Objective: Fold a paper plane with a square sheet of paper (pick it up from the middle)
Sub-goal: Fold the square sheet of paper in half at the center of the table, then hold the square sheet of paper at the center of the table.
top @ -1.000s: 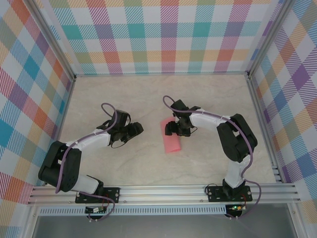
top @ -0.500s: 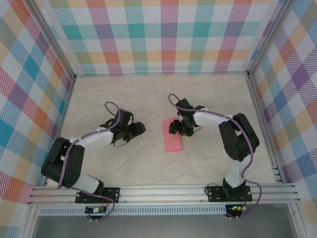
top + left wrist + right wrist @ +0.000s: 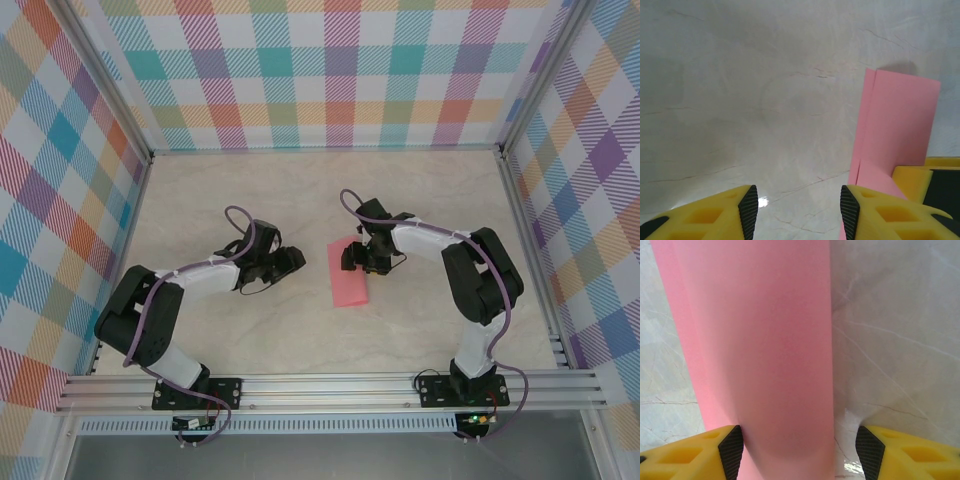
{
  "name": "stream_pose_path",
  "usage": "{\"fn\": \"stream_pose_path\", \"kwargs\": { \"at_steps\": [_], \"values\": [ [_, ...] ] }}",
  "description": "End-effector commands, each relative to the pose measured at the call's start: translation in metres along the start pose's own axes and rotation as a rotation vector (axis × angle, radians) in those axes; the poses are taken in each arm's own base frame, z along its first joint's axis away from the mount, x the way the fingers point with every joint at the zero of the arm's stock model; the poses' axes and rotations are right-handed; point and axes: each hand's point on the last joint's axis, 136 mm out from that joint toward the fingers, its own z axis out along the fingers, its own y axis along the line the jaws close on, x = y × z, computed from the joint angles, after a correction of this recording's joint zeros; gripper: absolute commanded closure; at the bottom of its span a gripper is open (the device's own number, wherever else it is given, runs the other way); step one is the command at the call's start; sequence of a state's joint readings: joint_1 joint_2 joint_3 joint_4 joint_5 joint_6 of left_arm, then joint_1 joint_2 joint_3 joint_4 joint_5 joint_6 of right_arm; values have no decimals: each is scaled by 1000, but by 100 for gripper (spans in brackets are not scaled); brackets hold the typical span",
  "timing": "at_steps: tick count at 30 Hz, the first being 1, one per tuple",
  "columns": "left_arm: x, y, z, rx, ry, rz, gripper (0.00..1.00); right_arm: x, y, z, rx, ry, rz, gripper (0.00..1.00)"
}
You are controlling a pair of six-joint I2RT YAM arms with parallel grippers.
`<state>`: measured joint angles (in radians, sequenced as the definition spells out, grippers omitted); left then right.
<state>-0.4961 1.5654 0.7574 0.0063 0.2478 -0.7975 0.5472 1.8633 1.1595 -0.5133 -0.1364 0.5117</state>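
From above, we see the folded pink paper [image 3: 349,285] (a long narrow strip) flat on the table [image 3: 250,200], the right gripper [image 3: 358,265] over its far end, the left gripper [image 3: 290,263] near its left side. Our left wrist camera shows the left gripper's fingers [image 3: 705,215] spread over the table, with the paper on the right; the right wrist camera shows the right gripper's fingers [image 3: 690,450] spread astride the paper.

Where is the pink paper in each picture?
Top external: the pink paper lies flat on the table, a little right of the middle.
Left wrist: the pink paper is on the right side, running down to the bottom edge.
Right wrist: the pink paper is a wide strip from top to bottom, left of centre.
Shared landmark: the cream marbled table under it.
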Motion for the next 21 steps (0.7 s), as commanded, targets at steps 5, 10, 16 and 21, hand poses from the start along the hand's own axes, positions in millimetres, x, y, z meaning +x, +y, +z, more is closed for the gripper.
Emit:
{"fn": "stream_pose_path", "kwargs": {
  "at_steps": [5, 10, 16, 21],
  "values": [
    [-14, -38, 7, 125, -46, 1, 54, 30, -25, 41, 111, 119, 8, 32],
    [-11, -36, 14, 117, -48, 0, 56, 33, -25, 51, 128, 133, 2, 30],
    [-7, -42, 26, 133, -11, -1, 62, 33, -29, 56, 153, 127, -14, 29],
    [-4, -48, 35, 142, 14, -1, 66, 36, -30, 61, 159, 136, -39, 28]
  ]
}}
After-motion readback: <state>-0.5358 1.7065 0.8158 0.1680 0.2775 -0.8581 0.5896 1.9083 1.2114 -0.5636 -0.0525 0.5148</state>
